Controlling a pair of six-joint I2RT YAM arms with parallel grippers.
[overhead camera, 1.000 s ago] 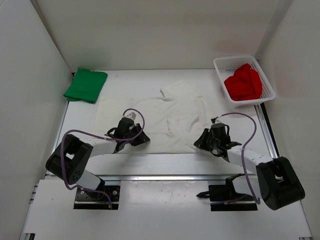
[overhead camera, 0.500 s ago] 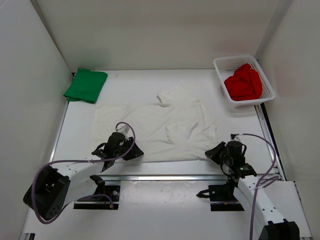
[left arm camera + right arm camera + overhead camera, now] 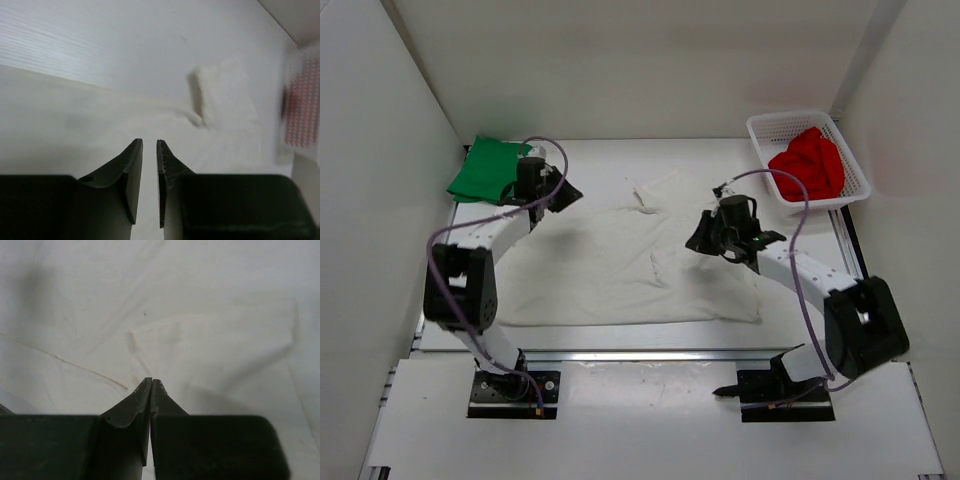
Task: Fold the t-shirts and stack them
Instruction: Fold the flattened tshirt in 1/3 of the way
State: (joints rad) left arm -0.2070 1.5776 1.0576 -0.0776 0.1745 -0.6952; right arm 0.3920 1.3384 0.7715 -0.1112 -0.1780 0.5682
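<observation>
1. white t-shirt (image 3: 620,270): spread flat and wrinkled at the middle of the table (image 3: 600,160). one sleeve points toward the far side.
2. green t-shirt (image 3: 488,170): folded, lying at the far left corner of the table, apart from the white one.
3. red t-shirt (image 3: 807,165): bunched inside the basket (image 3: 788,116) at the far right corner.
4. left fingers (image 3: 131,172): drawn almost together with only a thin slit between them and no cloth in it. in the top view they sit over the far left edge of the white t-shirt, near the green t-shirt.
5. right fingers (image 3: 135,410): clenched tip to tip, with nothing visible between them. they sit over the right half of the white t-shirt, above a crease. contact with the cloth cannot be determined.
</observation>
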